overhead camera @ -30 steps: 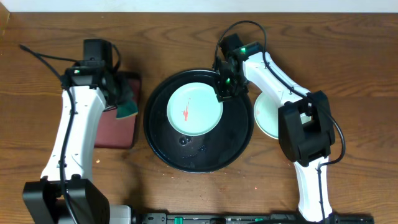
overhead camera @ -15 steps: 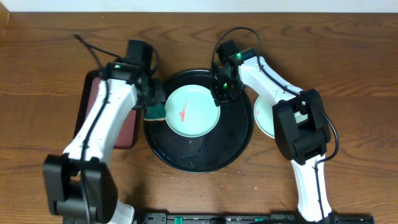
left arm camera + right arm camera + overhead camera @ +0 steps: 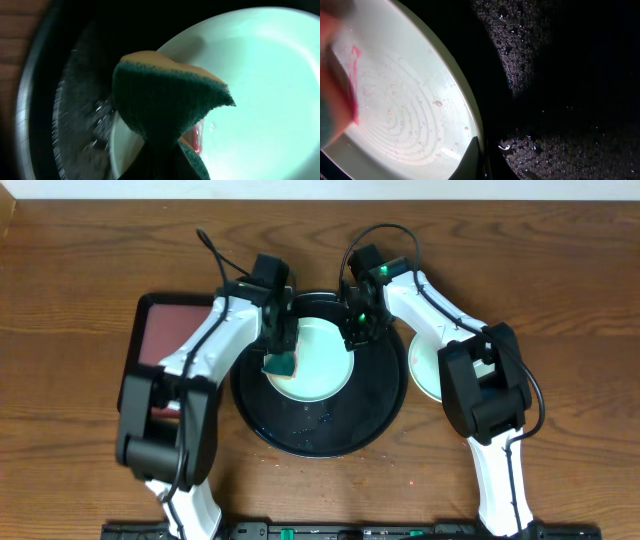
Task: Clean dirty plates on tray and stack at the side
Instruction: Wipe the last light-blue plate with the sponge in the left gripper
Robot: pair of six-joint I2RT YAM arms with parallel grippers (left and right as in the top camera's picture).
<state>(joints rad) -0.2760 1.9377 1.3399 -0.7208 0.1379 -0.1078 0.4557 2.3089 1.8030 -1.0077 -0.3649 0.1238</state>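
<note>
A pale aqua plate (image 3: 320,360) lies in the big black tray (image 3: 320,430). My left gripper (image 3: 281,358) is shut on a green and yellow sponge (image 3: 280,365) pressed on the plate's left part; the sponge (image 3: 165,100) covers most of a red smear (image 3: 196,142). My right gripper (image 3: 357,332) is shut on the plate's right rim (image 3: 470,115); a finger (image 3: 475,160) lies on the wet plate, where a red smear (image 3: 354,80) shows. Another aqua plate (image 3: 425,365) lies on the table to the tray's right. The yellow plate is out of view.
A maroon rectangular tray (image 3: 160,340) lies left of the black tray, partly under my left arm. The black tray's floor is wet with droplets (image 3: 560,100). Brown wooden table (image 3: 80,260) all round.
My left gripper has carried the sponge from over the maroon tray rightward onto the plate, covering the red smear. My right gripper stays on the plate's rim.
</note>
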